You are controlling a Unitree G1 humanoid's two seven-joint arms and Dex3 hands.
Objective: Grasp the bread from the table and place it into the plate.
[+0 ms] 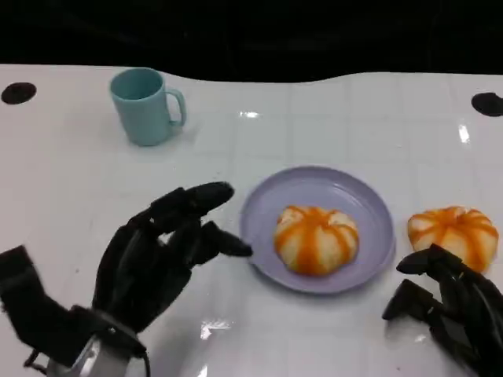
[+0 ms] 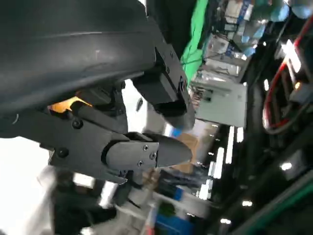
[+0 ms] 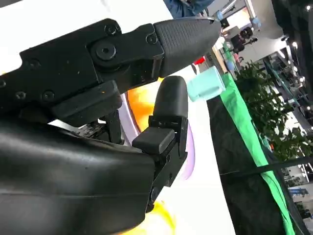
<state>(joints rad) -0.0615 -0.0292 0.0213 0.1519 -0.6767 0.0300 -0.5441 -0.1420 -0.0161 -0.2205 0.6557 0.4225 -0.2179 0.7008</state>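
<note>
The left hand (image 1: pixel 161 255) is held open with nothing in it, fingers apart, just beside the round lilac plate (image 1: pixel 369 259), on which a domed, orange-striped bread (image 1: pixel 315 239) sits. A second bread (image 1: pixel 453 234) lies on the glossy white tabletop (image 1: pixel 314 118), near the right hand (image 1: pixel 448 302), seemingly empty, fingers apart.

Right hand (image 1: pixel 452 310) cut off at the frame corner, blurred room behind the left hand's fingers (image 2: pixel 146 152)

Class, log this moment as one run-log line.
orange-striped bread roll: on lilac plate | second roll: on table | left hand: open | right hand: open
</note>
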